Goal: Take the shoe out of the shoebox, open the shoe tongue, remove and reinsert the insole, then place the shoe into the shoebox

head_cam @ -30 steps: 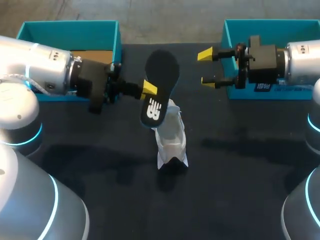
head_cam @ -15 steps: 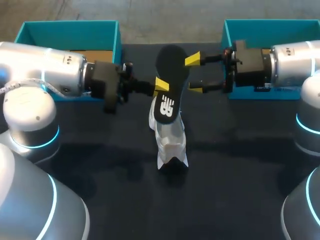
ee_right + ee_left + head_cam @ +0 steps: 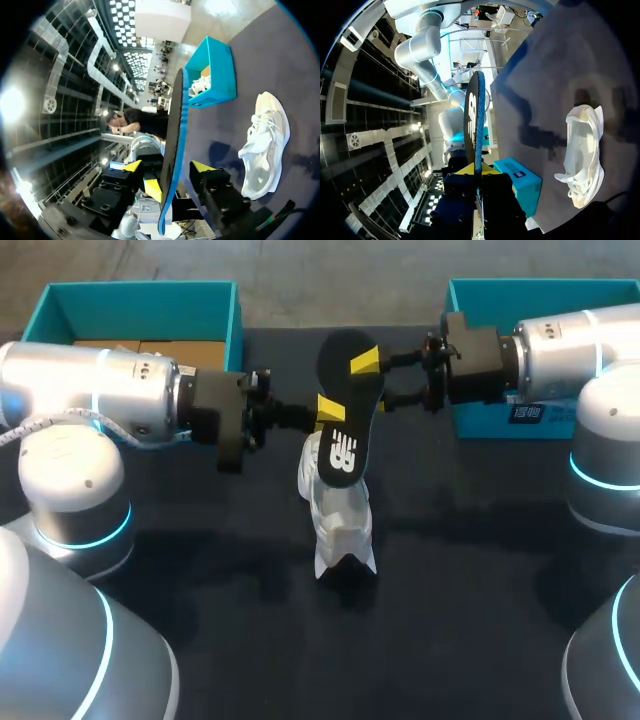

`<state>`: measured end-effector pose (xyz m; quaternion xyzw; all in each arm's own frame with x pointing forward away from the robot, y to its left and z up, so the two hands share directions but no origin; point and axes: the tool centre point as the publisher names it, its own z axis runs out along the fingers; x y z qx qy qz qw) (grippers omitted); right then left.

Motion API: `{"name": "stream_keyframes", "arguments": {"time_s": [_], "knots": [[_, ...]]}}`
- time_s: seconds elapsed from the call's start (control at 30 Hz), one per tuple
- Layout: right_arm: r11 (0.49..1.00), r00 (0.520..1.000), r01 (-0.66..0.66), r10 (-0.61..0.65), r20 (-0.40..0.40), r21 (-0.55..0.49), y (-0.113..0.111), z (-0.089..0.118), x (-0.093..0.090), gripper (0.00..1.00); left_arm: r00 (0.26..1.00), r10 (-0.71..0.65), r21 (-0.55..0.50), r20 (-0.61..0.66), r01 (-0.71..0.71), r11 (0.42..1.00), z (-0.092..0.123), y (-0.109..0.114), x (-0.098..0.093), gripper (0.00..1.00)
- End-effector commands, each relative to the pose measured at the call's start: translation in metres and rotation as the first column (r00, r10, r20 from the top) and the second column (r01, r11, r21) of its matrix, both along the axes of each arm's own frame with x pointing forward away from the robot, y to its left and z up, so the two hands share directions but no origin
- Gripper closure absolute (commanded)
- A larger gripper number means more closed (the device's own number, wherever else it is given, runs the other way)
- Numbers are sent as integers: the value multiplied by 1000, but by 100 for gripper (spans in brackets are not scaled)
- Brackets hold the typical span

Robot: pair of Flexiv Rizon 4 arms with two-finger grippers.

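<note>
Above the dark table (image 3: 480, 580), the left end effector (image 3: 326, 416) is clamped on one edge of a black insole (image 3: 345, 380), holding it upright in the air. The right end effector (image 3: 374, 383) has its yellow-tipped fingers spread on either side of the insole's upper part, not gripping it. The white shoe (image 3: 338, 510) rests on the table just below. The left shoebox (image 3: 140, 300) and the right shoebox (image 3: 480, 300), both teal, stand at the far edge.

A dark table (image 3: 470, 630), seemingly covered in cloth.
</note>
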<state>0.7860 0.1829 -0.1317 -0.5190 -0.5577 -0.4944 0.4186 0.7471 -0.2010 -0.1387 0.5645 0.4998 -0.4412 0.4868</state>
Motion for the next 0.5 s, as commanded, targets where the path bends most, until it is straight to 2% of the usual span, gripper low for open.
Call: {"name": "stream_keyframes", "arguments": {"time_s": [0.03,0.07,0.1,0.5], "knots": [[1000,1000,14,-14,-2,-1,3,-1,-1,82,1000,14,-7,1,-14,1000,-3,4,-8,100],[1000,1000,17,-17,-1,-2,3,-1,-1,96,1000,14,-7,0,-14,1000,-4,4,-9,100],[1000,1000,19,-19,1,-2,3,-1,-1,100,1000,15,-8,-1,-15,1000,-4,4,-9,100],[1000,1000,23,-23,3,4,5,-3,-3,100,999,39,-25,-8,-40,999,-2,10,-12,100]]}}
